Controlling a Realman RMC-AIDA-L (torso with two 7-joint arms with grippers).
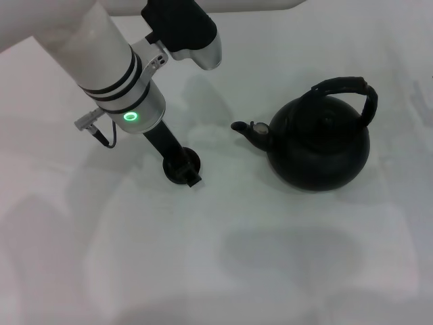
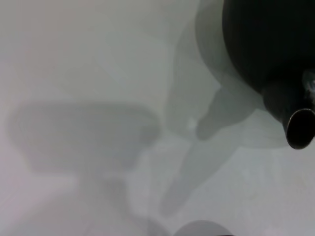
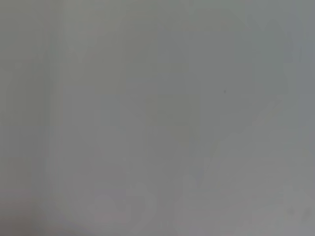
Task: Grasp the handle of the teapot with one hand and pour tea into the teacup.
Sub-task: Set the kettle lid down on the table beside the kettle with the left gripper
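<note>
The teapot [image 1: 319, 145] is a large round matte black pot standing at the right of the white table, its short spout [image 1: 247, 131] pointing left. Its thick black arched handle [image 1: 346, 89] stands over the top, with nothing holding it. The tiny black teacup [image 1: 184, 166] sits left of the spout, a short gap away. My left gripper [image 1: 181, 169] reaches down from the upper left and is right at the teacup; black merges with black there. In the left wrist view the teapot [image 2: 266, 39] and its spout [image 2: 298, 125] show close by. The right gripper is out of view.
The white table [image 1: 223, 271] stretches bare in front of the teapot and cup. My left arm's white forearm [image 1: 101, 54] crosses the upper left. The right wrist view shows only a plain grey surface [image 3: 157, 118].
</note>
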